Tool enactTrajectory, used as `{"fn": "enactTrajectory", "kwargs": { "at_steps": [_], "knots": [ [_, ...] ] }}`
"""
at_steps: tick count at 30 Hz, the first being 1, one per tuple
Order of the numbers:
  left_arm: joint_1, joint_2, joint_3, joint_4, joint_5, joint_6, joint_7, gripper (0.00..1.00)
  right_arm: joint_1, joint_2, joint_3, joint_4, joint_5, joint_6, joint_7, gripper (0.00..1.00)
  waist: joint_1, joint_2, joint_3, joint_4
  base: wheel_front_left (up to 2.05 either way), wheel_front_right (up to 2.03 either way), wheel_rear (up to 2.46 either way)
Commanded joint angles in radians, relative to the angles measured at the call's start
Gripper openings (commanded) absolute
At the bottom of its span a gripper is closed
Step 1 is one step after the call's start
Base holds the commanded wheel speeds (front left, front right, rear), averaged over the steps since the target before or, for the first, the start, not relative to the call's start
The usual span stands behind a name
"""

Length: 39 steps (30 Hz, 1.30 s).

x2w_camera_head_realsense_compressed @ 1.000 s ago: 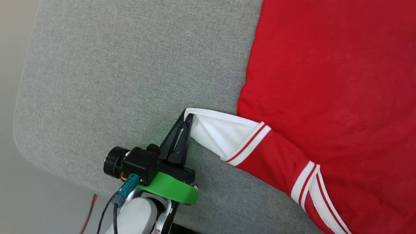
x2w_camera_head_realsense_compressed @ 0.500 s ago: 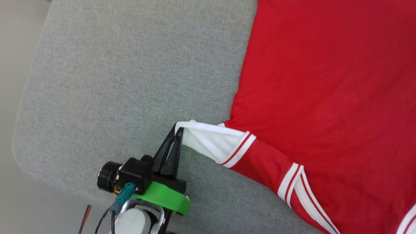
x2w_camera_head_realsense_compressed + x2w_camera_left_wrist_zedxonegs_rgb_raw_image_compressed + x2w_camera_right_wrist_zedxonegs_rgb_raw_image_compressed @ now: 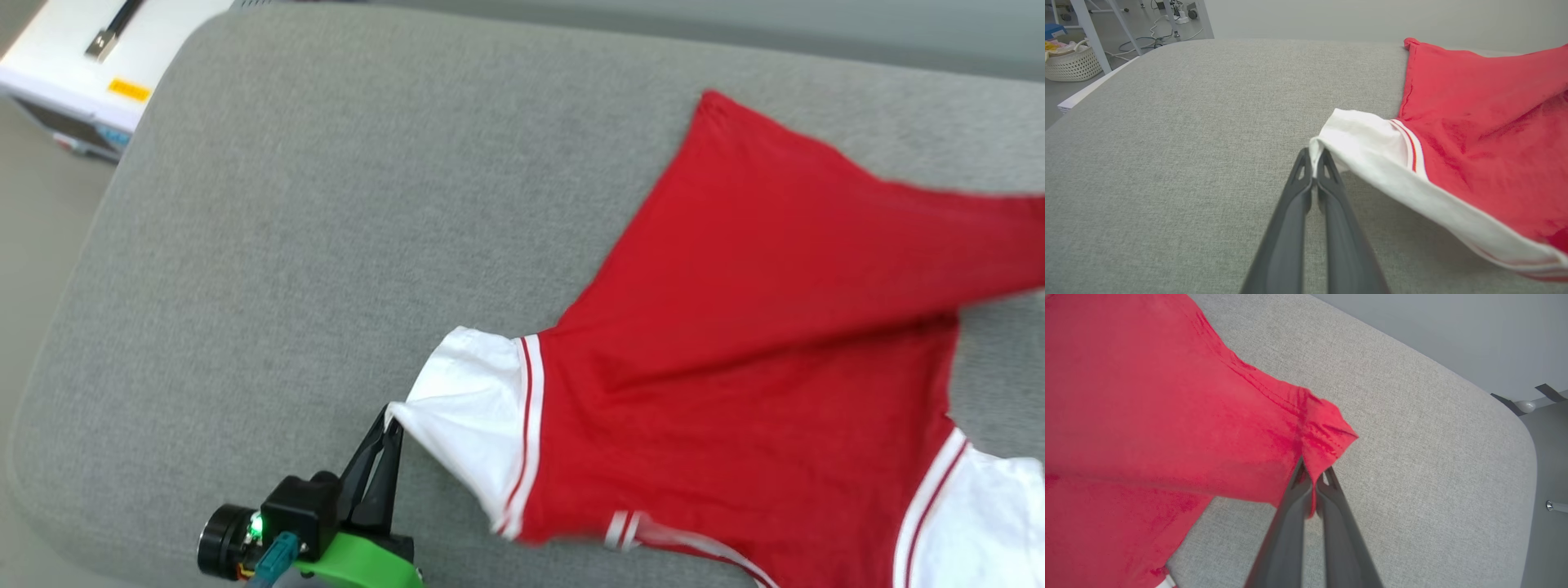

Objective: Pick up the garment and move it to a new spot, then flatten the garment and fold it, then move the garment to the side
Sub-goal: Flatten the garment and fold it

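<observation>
Left gripper point(image 3: 393, 418): my jaws are pinched tight on the cuff edge of the white sleeve point(image 3: 467, 404). From the tips the red jersey T-shirt point(image 3: 735, 327) fans out to the right over the grey padded table point(image 3: 286, 229).

Right gripper point(image 3: 1314, 479): jaws closed on a stitched red corner. The cloth is bunched just beyond the tips and the rest spreads off to their left.

Mostly plain red cloth faces me. The head view cuts off the shirt's far right edge and part of the second white sleeve point(image 3: 996, 506). The striped trim below my left grip is blurred. I can't tell how much of the shirt lies flat on the table between my two grips.
</observation>
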<state>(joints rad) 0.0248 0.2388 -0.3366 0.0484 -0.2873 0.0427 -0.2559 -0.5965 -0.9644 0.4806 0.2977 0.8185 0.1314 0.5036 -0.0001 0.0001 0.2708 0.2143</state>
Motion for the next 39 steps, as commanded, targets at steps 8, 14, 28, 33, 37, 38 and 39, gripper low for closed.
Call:
{"fn": "enactTrajectory", "kwargs": {
  "at_steps": [8,14,28,33,37,38,39],
  "knots": [
    [0.055,0.027,0.017,0.015,-0.014,0.016,-0.006,0.0,0.358,-0.021,-0.132,-0.059,0.049,-0.001,-0.08,0.0,0.0001,-0.0001,-0.123,-0.117,0.0,0.0,0.0],
    [0.059,0.035,0.021,0.025,-0.021,0.017,-0.006,0.0,0.598,0.039,-0.234,-0.073,0.044,-0.001,-0.085,0.0,0.0001,-0.0001,-0.128,-0.134,0.0,0.0,0.0],
    [0.044,0.033,0.021,0.04,-0.015,0.018,-0.006,0.0,0.755,0.236,-0.387,-0.123,-0.063,-0.001,-0.072,1.0,0.0001,-0.0001,-0.119,-0.14,0.0,0.0,0.0],
    [0.041,0.031,0.017,0.032,-0.008,0.02,-0.006,0.0,0.685,0.217,-0.457,-0.235,-0.093,-0.001,-0.073,1.0,0.0001,-0.0001,-0.116,-0.143,0.0,0.0,0.0],
    [0.032,0.029,0.014,0.021,-0.001,0.02,-0.006,0.0,0.582,0.19,-0.488,-0.325,-0.117,-0.001,-0.055,1.0,0.0001,-0.0001,-0.099,-0.137,0.0,0.0,0.0],
    [0.028,0.029,0.012,0.019,0.002,0.019,-0.006,0.0,0.555,0.185,-0.487,-0.343,-0.121,-0.001,-0.046,1.0,0.0001,-0.0001,-0.093,-0.132,0.0,0.0,0.0],
    [0.022,0.028,0.01,0.015,0.005,0.018,-0.006,0.0,0.518,0.179,-0.48,-0.363,-0.125,-0.001,-0.032,1.0,0.0001,-0.0001,-0.085,-0.127,0.0,0.0,0.0]
  ]
}}
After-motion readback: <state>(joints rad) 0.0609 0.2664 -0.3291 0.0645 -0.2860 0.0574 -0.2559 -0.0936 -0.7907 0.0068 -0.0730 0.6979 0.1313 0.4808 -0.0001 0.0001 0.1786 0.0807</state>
